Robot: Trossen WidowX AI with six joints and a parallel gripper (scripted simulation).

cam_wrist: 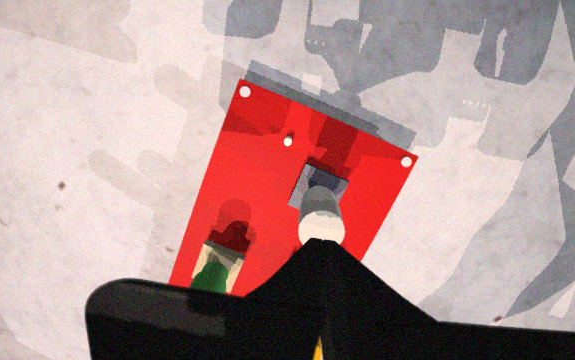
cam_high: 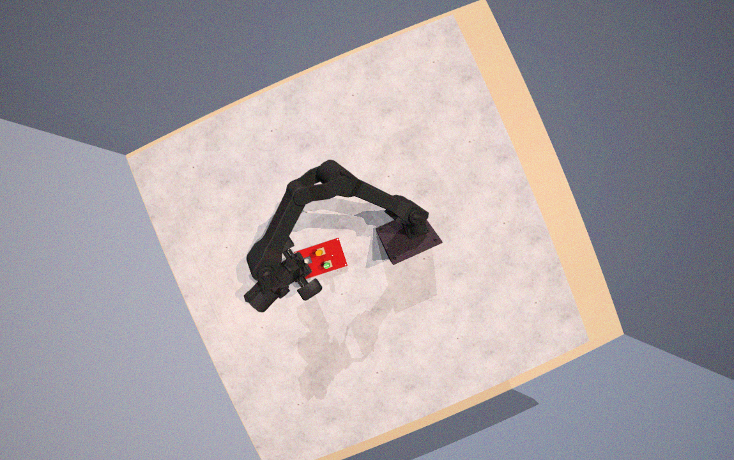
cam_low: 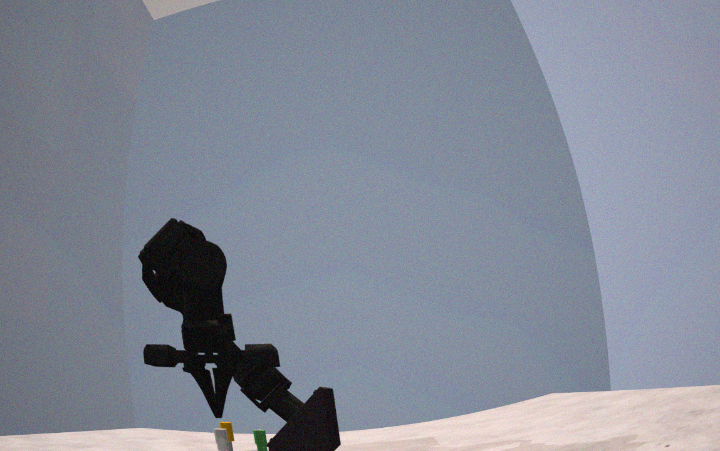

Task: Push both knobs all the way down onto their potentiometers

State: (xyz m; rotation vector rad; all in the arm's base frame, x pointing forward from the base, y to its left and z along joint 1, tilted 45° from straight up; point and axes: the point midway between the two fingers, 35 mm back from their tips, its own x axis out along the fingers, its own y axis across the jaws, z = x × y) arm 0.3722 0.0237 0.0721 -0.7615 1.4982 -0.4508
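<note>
With its fingers closed on nothing, the tool (cam_high: 306,268) (cam_low: 218,416) (cam_wrist: 319,251) hovers above the white knob (cam_high: 307,260) (cam_low: 222,440) (cam_wrist: 321,226), seemingly near its rim.

Arm bent over red board (cam_high: 334,250).

blue-grey walls (cam_high: 672,114) (cam_low: 379,196) around a mottled pale tabletop (cam_high: 386,126) (cam_low: 659,418) (cam_wrist: 92,125)
</note>
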